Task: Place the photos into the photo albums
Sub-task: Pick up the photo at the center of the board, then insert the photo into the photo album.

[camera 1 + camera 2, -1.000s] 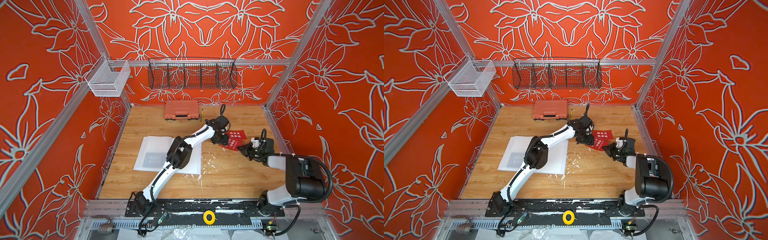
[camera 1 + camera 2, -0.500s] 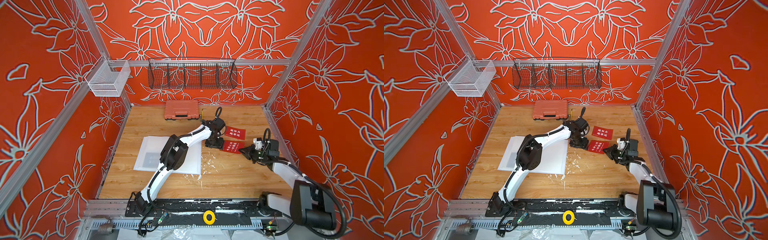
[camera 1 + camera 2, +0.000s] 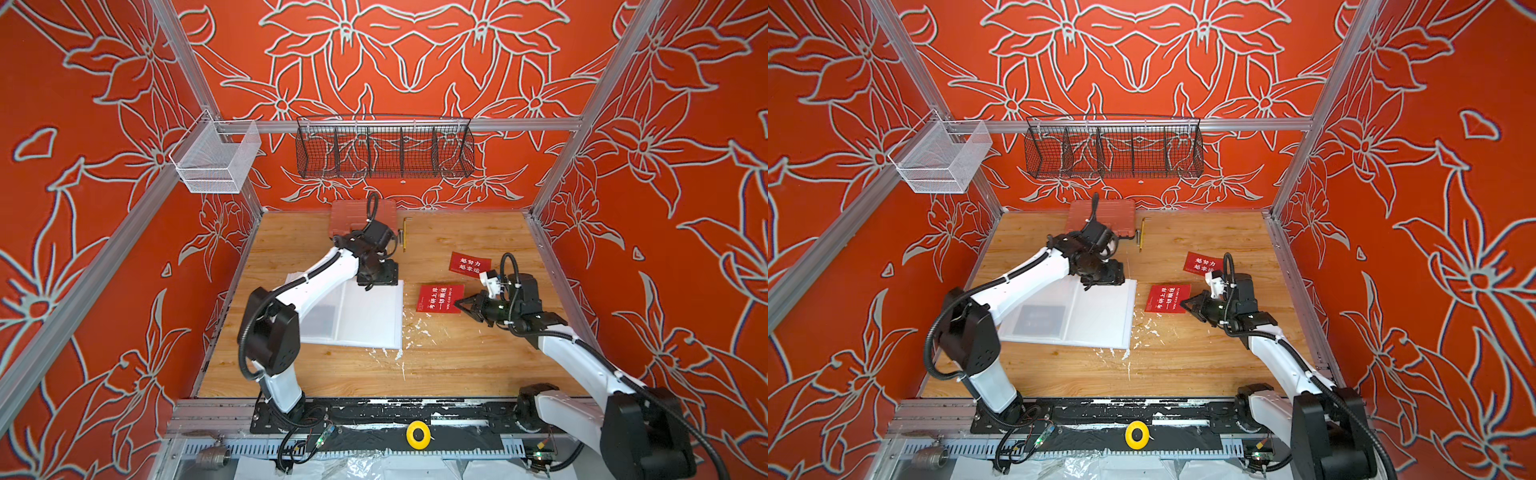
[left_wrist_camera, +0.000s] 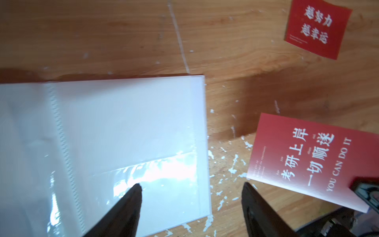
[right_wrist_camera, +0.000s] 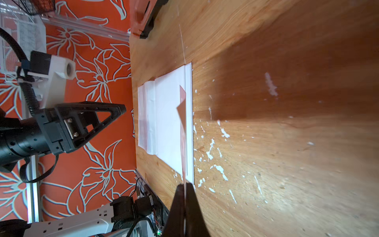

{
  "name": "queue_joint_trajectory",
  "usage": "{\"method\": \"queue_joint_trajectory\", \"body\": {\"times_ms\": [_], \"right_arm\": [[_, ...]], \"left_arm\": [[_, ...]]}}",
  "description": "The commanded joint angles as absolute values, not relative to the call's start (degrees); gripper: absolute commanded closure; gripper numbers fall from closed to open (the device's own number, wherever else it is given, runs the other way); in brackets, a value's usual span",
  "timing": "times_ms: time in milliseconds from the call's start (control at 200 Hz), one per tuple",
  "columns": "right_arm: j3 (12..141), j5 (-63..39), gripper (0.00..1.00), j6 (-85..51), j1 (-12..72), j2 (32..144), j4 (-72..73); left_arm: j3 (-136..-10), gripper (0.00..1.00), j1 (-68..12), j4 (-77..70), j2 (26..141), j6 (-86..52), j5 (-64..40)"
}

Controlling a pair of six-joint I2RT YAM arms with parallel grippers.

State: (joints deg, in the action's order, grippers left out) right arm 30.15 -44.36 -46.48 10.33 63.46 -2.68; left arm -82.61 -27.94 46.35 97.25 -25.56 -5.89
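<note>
Looking at the right gripper [image 3: 458,302] pinched fully shut on one edge of a red card [image 3: 439,298], seen thin-edge-on and pointing toward the album [image 3: 365,316] in the right wrist view. Sitting just beside the album's right edge, not in any sleeve yet. Left gripper [image 4: 191,184] spread wide with nothing in it, hovering over the far right corner of the open album.

Worried about a few things from here. Held by one edge only, so probably floppy. Could easily buckle or catch on the sleeve lip instead of sliding in. No sign of anything holding the clear pocket open either, so might just push the page along or shove the whole album across the table [image 3: 457,357]. Also plenty of white flecks [image 3: 415,332] scattered by the album's near corner, and could see some getting dragged into the pocket. And working both grippers that close over one page risks a bump.

On containers: album lying open, with a dark card [image 3: 1038,320] showing through the left page sleeve and the right page pocket looking empty. Second red card [image 3: 470,263] loose on the table, just behind the held one. Can't spot any other cards. Black wire basket [image 3: 384,147] and white mesh basket [image 3: 216,162] up on the rail both look empty. Orange case [image 3: 347,214] at the back closed, so can't tell about contents.
</note>
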Motion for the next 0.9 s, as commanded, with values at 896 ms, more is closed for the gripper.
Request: {"method": "queue_joint_trajectory", "body": {"times_ms": [896], "right_arm": [[47.55, -37.26, 1.00, -62.52, 46.52, 105.51, 34.01]], "left_arm": [[-43.27, 0.25, 7.11, 36.06, 67.80, -33.13, -6.37]]}}
